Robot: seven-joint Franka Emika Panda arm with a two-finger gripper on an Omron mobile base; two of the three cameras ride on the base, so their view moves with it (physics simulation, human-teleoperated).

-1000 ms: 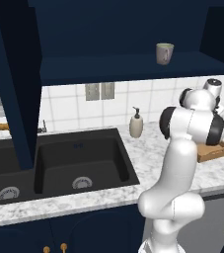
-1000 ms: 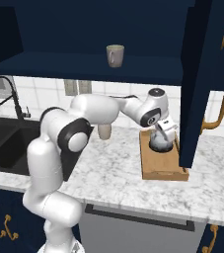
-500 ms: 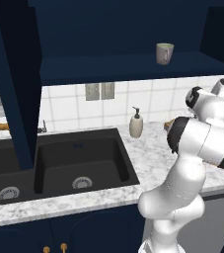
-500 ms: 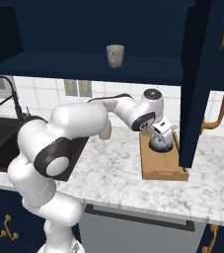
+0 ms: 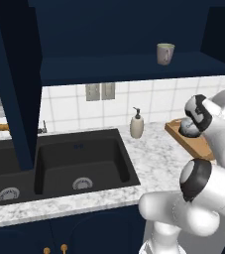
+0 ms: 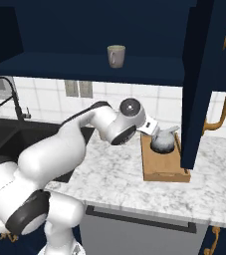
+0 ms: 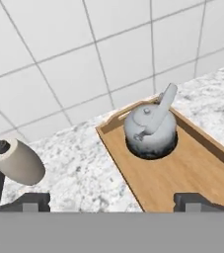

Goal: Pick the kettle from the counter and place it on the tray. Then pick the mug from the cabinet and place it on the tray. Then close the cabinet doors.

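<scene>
The kettle (image 7: 150, 128) sits upright on the wooden tray (image 7: 192, 173), right of centre in the hand view, toward the tray's far end near the tiled wall, so bare wood is free in front for the mug. The hand (image 7: 113, 201) hangs clear of it with its fingers spread wide and nothing between them. The mug (image 6: 116, 56) stands on the cabinet shelf (image 6: 74, 67), upper middle of the right base view, with the cabinet door (image 6: 204, 74) open at the upper right. The soap pump bottle (image 5: 137, 124) stands on the counter (image 6: 114, 179) beside the sink (image 5: 59, 163).

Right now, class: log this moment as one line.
pale grey kettle: on brown wooden tray | fingers: open, empty | grey mug: on cabinet shelf
</scene>
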